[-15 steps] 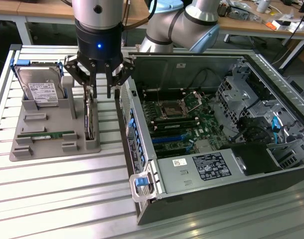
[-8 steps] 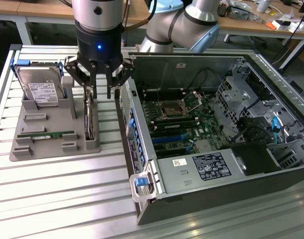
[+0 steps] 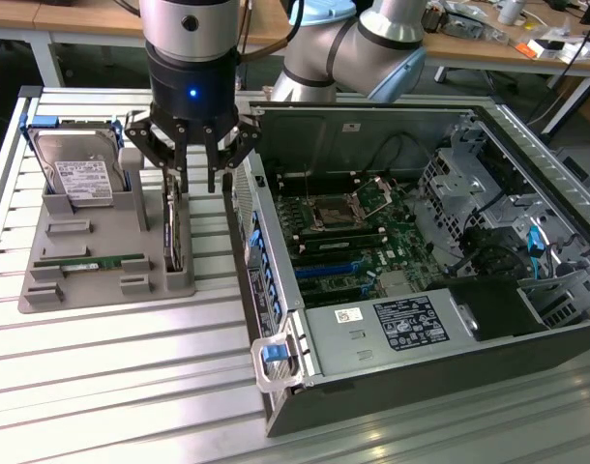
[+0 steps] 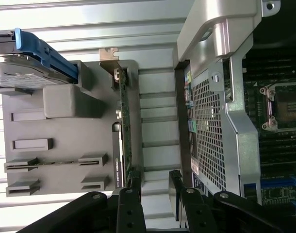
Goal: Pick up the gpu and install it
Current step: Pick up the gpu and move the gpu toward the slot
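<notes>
Gripper (image 3: 196, 186) hangs with its fingers spread a moderate way apart and nothing between them: empty-handed at this point.

Sweeping the exterior view from nine o'clock, the hard drive (image 3: 80, 172) is propped in the grey holder (image 3: 111, 290). Down toward seven o'clock, the green memory stick (image 3: 90, 261) stands on edge in its groove.

Now the holder's three o'clock edge, and there's the gpu (image 3: 172, 232). It is standing on its long edge in a slot, with its silver bracket (image 4: 109, 54) at the end away from the fingers.

So where does it lie relative to the hand? Just below, at about seven o'clock of the fingertips in the exterior view. The wrist view puts one finger (image 4: 134, 183) right by the card's near end, while the other sits off toward the case. The card looks beside the opening rather than squarely inside it. Whether that finger actually touches the card cannot be told.

On to three o'clock: the computer case (image 3: 392, 382) lies open with the motherboard (image 3: 372, 227) exposed, and the blue expansion slots (image 3: 329, 272) appear vacant.

As for the score so far, the pick-up is not yet made, since the card sits seated in its holder. The whole installation remains to be done.
</notes>
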`<state>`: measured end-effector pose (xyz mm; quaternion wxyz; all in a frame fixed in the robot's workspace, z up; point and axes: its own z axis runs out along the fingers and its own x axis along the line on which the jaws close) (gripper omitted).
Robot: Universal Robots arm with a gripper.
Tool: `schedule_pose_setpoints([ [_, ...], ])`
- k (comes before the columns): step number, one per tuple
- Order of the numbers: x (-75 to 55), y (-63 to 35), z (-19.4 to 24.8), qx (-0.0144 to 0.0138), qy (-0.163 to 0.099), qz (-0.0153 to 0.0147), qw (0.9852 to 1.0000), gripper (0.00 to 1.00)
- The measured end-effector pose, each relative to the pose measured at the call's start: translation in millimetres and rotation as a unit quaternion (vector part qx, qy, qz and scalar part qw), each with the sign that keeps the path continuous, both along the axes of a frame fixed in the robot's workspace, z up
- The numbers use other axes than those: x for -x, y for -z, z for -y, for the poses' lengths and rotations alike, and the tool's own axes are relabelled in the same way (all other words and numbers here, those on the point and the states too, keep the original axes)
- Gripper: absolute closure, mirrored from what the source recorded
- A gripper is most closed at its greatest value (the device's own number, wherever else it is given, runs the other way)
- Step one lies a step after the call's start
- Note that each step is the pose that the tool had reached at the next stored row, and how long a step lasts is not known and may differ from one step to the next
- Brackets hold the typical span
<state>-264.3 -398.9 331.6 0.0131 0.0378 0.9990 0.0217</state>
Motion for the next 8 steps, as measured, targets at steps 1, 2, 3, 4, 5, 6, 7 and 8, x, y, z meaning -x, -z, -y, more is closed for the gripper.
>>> schedule_pose_setpoints([
  [1, 0.0, 0.3, 0.0, 0.0000, 0.000, 0.0000, 1.0000, 0.64],
  [2, 0.0, 0.6, 0.0, 0.0000, 0.000, 0.0000, 1.0000, 0.64],
  [3, 0.0, 0.8, 0.0, 0.0000, 0.000, 0.0000, 1.0000, 0.64],
  [4, 0.0, 1.0, 0.0, 0.0000, 0.000, 0.0000, 1.0000, 0.64],
  [5, 0.0, 1.2, 0.0, 0.0000, 0.000, 0.0000, 1.0000, 0.64],
  [6, 0.0, 1.4, 0.0, 0.0000, 0.000, 0.0000, 1.0000, 0.64],
  [7, 0.0, 1.5, 0.0, 0.0000, 0.000, 0.0000, 1.0000, 0.64],
  [8, 0.0, 1.7, 0.0, 0.0000, 0.000, 0.0000, 1.0000, 0.64],
])
